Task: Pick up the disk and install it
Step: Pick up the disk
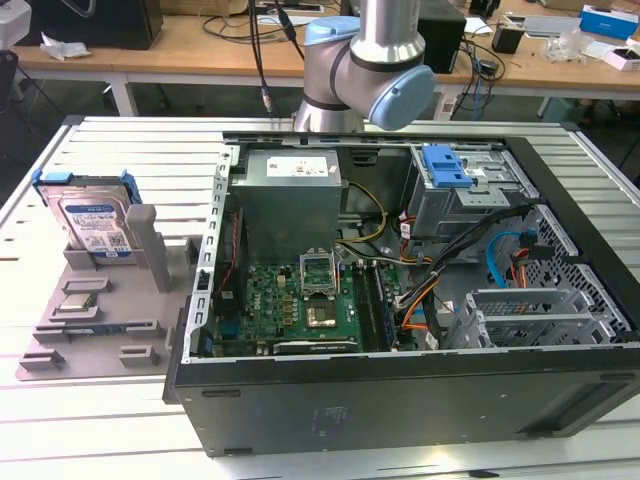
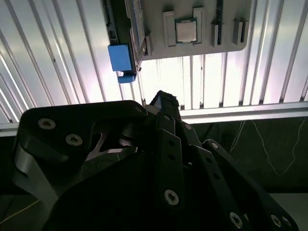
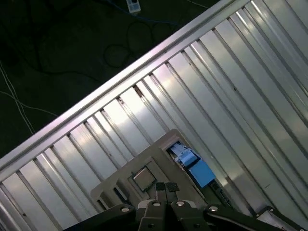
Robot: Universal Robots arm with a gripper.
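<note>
The disk [image 1: 95, 222] is a silver drive with a white-and-blue label in a blue carrier. It stands on edge in a slot of the grey holder [image 1: 120, 305] at the exterior view's left. In the second wrist view the disk's blue carrier [image 2: 120, 62] lies well beyond my gripper [image 2: 163, 98]. In the first wrist view the disk [image 3: 192, 163] sits far below my gripper [image 3: 166, 186]. The fingertips [image 3: 160, 187] rest together with nothing between them. My gripper hangs high above the ribbed table, apart from the disk.
An open computer case [image 1: 400, 400] takes up the middle and right, with a motherboard [image 1: 300, 300], cables and a drive cage with a blue latch [image 1: 445, 165]. A small silver processor chip [image 1: 80, 303] lies on the holder. The arm's base [image 1: 360, 80] stands behind the case.
</note>
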